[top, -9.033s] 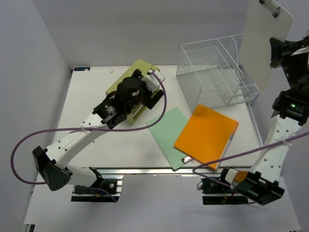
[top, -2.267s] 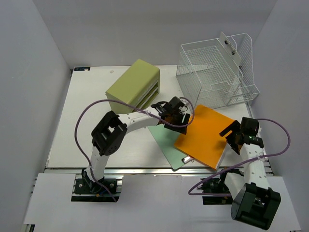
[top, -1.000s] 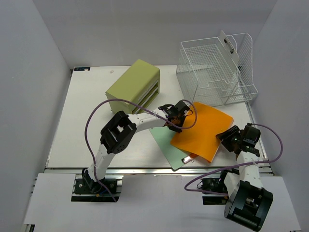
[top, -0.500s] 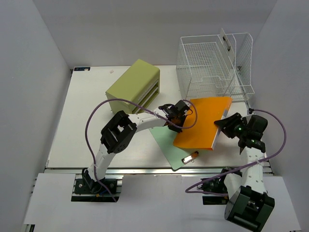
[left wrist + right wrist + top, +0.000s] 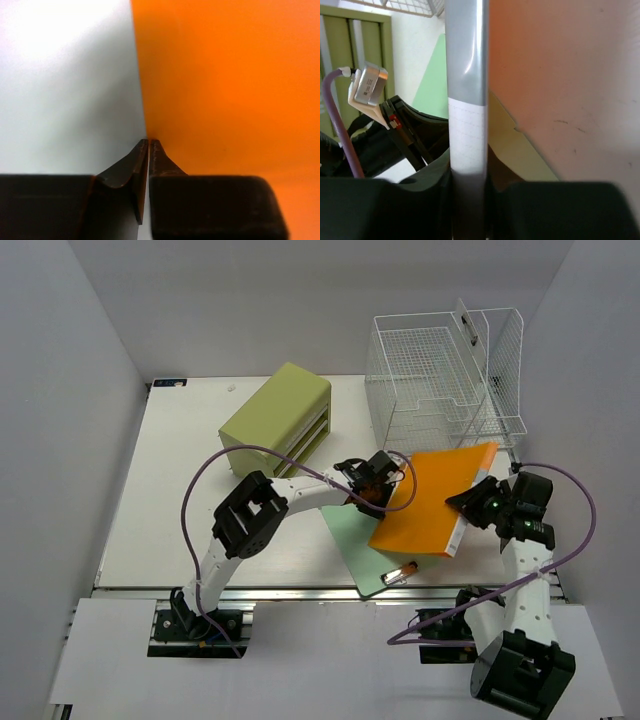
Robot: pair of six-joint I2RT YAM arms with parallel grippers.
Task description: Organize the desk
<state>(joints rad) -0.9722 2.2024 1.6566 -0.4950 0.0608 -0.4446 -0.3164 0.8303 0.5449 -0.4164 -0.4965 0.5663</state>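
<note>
An orange folder (image 5: 430,502) with a grey spine (image 5: 466,75) hangs tilted above the white desk (image 5: 170,510), held at both ends. My left gripper (image 5: 372,487) is shut on its left cover edge (image 5: 225,75), the jaws pinched together in the left wrist view (image 5: 149,142). My right gripper (image 5: 472,504) is shut on the spine at the right, which fills the gap between its fingers (image 5: 468,172). A pale green clipboard (image 5: 348,532) lies flat under the orange one. A silver metal clip sits at the green clipboard's front end.
An olive-green drawer box (image 5: 278,418) stands at the back left. A white wire tray rack (image 5: 440,380) stands at the back right, with a clear clipboard (image 5: 478,338) upright in it. The aluminium rail (image 5: 300,590) runs along the front edge.
My right gripper closed on the spine and raised the folder's right side off the desk. The folder then shifted slightly to the right. The metal clip beneath it came fully into view.
</note>
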